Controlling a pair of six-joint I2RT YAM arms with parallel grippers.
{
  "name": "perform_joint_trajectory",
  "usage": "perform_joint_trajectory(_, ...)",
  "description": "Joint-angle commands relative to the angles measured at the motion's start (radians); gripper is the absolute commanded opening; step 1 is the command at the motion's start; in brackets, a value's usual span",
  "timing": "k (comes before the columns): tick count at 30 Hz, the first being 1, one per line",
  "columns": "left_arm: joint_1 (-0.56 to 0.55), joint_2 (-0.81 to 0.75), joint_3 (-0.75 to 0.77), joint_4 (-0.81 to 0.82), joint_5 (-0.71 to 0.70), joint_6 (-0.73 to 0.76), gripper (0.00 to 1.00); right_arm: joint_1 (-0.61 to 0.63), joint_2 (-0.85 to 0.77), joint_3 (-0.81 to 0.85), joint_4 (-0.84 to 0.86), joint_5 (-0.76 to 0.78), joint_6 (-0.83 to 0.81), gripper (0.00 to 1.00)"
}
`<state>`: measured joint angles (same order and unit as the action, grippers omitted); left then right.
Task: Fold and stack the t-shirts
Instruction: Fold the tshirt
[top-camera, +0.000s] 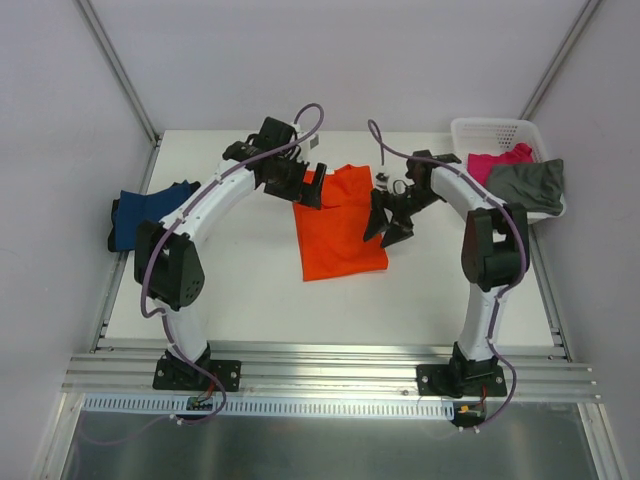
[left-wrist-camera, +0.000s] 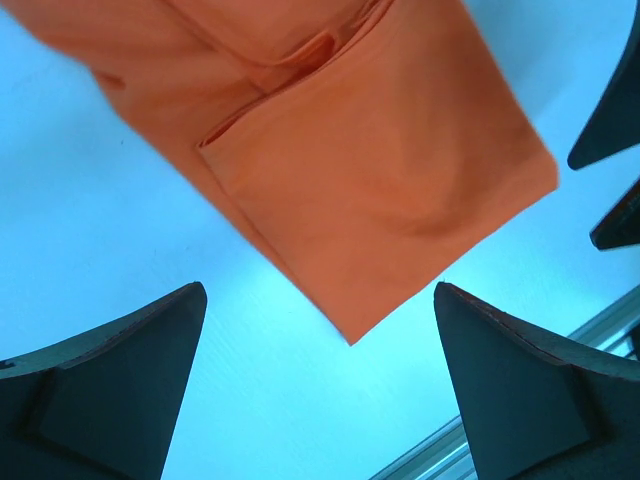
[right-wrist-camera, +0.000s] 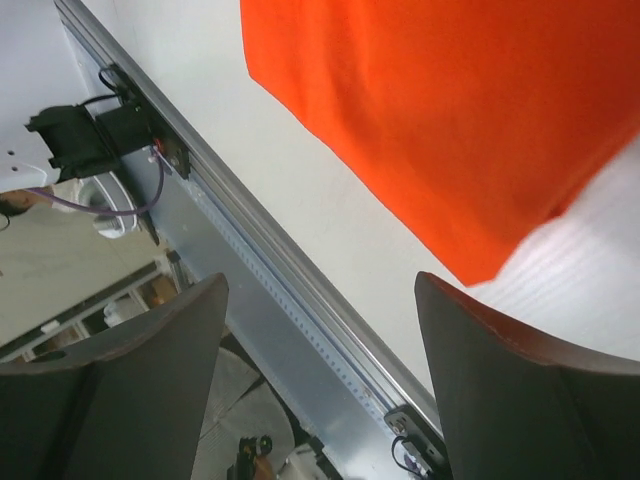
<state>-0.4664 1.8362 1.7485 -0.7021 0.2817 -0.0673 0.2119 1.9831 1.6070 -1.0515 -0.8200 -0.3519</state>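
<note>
The orange t-shirt (top-camera: 338, 225) lies folded into a rough rectangle in the middle of the table; it also shows in the left wrist view (left-wrist-camera: 340, 150) and the right wrist view (right-wrist-camera: 450, 110). My left gripper (top-camera: 312, 188) is open and empty above the shirt's top left edge. My right gripper (top-camera: 388, 225) is open and empty just off the shirt's right edge. The navy t-shirt (top-camera: 140, 212) lies folded at the table's left edge. The magenta t-shirt (top-camera: 492, 162) and the grey-olive t-shirt (top-camera: 530, 185) hang in the white basket (top-camera: 487, 128).
The basket stands at the table's back right corner. An aluminium rail (top-camera: 330, 365) runs along the near edge by the arm bases, also seen in the right wrist view (right-wrist-camera: 270, 250). White walls close in the back and sides.
</note>
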Motion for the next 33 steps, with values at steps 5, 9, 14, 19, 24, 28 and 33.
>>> perform_joint_trajectory(5, 0.035, -0.049, -0.21, -0.046, 0.013, -0.052, 0.99, 0.046, 0.137, 0.071, 0.002, -0.039, 0.002, 0.8)
perform_joint_trajectory(9, 0.037, -0.057, -0.279, -0.048, 0.056, -0.078, 0.99, 0.046, 0.192, 0.103, 0.004, -0.033, 0.011, 0.8)
perform_joint_trajectory(14, 0.043, -0.058, -0.337, -0.05, 0.12, -0.111, 0.98, 0.046, 0.24, 0.114, 0.01, 0.016, 0.027, 0.8)
perform_joint_trajectory(19, 0.043, -0.075, -0.357, -0.053, 0.116, -0.12, 0.98, 0.05, 0.275, 0.122, 0.012, 0.062, 0.03, 0.8)
perform_joint_trajectory(24, 0.045, -0.075, -0.35, -0.054, 0.116, -0.121, 0.98, 0.06, 0.251, 0.091, 0.008, 0.062, 0.019, 0.8)
perform_joint_trajectory(28, 0.045, -0.089, -0.354, -0.056, 0.109, -0.126, 0.98, 0.049, 0.096, 0.071, 0.028, 0.062, 0.005, 0.79)
perform_joint_trajectory(33, 0.046, -0.117, -0.4, -0.053, 0.142, -0.161, 0.95, -0.009, -0.084, -0.027, 0.033, 0.071, 0.037, 0.8)
